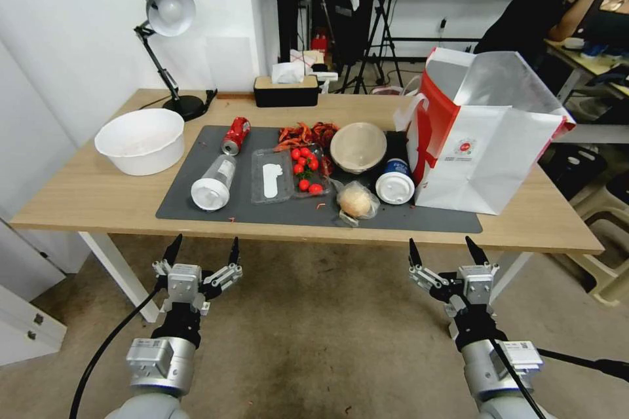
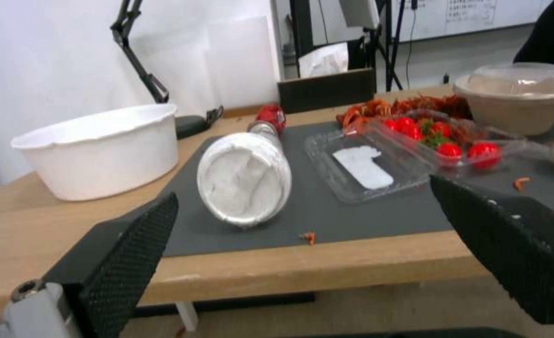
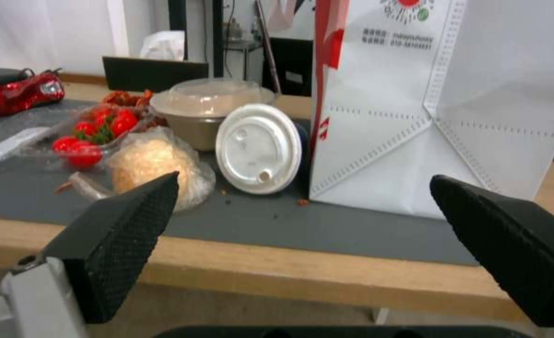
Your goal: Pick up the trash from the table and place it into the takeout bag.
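On the table, the trash lies along a dark grey mat: a crushed red can, a clear bottle on its side, a beige bowl, a blue cup with a white lid, and a wrapped bun. The takeout bag stands open at the mat's right end, touching the cup. My left gripper hangs open in front of the table's front edge, facing the bottle. My right gripper is open too, level with the cup and bun.
A white basin sits at the table's left, with a desk lamp and a black tissue box behind. A clear clamshell with cherry tomatoes and red shells lie mid-mat. Stools stand to the right.
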{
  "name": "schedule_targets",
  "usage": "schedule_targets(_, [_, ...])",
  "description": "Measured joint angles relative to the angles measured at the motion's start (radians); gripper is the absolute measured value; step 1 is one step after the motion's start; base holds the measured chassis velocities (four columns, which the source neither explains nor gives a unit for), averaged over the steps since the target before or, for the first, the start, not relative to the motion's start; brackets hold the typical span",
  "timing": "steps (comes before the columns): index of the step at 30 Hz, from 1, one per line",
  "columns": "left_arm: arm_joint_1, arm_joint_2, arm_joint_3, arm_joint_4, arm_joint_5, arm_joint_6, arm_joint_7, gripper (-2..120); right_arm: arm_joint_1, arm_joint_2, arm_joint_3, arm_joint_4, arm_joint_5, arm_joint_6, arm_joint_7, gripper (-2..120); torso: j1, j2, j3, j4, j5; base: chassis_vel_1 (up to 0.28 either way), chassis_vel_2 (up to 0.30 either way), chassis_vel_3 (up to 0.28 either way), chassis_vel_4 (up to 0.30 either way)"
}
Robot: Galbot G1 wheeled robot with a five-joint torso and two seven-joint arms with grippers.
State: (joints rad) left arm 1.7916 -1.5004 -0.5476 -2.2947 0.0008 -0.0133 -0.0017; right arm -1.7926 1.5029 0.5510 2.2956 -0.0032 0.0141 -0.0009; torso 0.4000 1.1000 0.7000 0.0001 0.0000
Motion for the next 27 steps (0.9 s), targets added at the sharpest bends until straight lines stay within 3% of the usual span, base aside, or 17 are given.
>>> schedule_targets(6, [-0.093,-0.006,0.038,0.075,0.027,-0.147,-0.024,100,0.081,0.038,0.026,-0.062,-0.041,0.157,-0.020,100,0.000,0.000,0.000,-0.0001,0.0000,0.000,0.000,0.000,0.000])
schedule_targets(10, [-0.109,-0.006,0.042,0.086,0.031,-0.170,-0.026,100,0.090,0.042,0.028,-0.070,-0.045,0.181,-0.024,100,0.000,0.000,0.000,0.0001,0.0003,0.000,0.000,0.000,0.000])
schedule_targets(13, [-0.163,-0.011,0.067,0.135,0.049,-0.272,-0.038,100,0.118,0.063,0.042,-0.108,-0.067,0.289,-0.045,100,0.000,0.000,0.000,-0.0001,-0.0001,0.000,0.000,0.000,0.000])
schedule_targets(15, [-0.174,-0.012,0.072,0.145,0.053,-0.293,-0.040,100,0.123,0.067,0.044,-0.115,-0.071,0.308,-0.048,100,0.000,0.000,0.000,-0.0001,-0.0001,0.000,0.000,0.000,0.000])
schedule_targets(21, [-0.263,-0.021,0.112,0.227,0.084,-0.462,-0.060,100,0.163,0.102,0.065,-0.174,-0.108,0.485,-0.084,100,0.000,0.000,0.000,0.0002,0.0003,0.000,0.000,0.000,0.000])
schedule_targets(22, [-0.263,-0.021,0.112,0.227,0.084,-0.462,-0.060,100,0.163,0.102,0.065,-0.174,-0.108,0.485,-0.084,100,0.000,0.000,0.000,0.0002,0.0003,0.000,0.000,0.000,0.000])
schedule_targets(27, [-0.342,-0.028,0.148,0.298,0.111,-0.610,-0.077,100,0.152,0.107,0.063,-0.168,-0.111,0.511,-0.097,100,0.000,0.000,0.000,-0.0001,0.0000,0.000,0.000,0.000,0.000])
